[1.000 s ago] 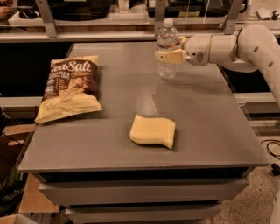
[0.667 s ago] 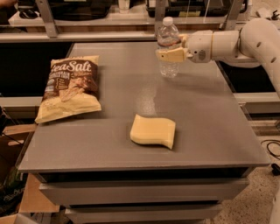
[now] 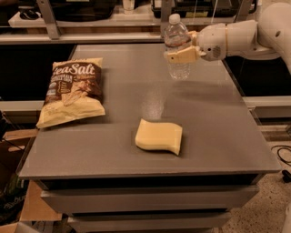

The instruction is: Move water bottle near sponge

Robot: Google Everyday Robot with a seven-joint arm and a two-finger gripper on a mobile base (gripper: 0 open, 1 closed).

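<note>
The water bottle is clear and ribbed with a white cap. It is held upright just above the far right of the grey table. My gripper reaches in from the right and is shut on the bottle's middle, a tan finger across its front. The white arm extends off the right edge. The sponge is a pale yellow wavy pad lying flat near the table's front middle, well in front of the bottle.
A sea-salt chip bag lies flat at the table's left. Shelving and dark equipment run behind the far edge. A drawer front sits below the near edge.
The gripper and bottle have shifted slightly toward the table's rear and right, with the arm drawing a little higher. The sponge and chip bag have not moved.
</note>
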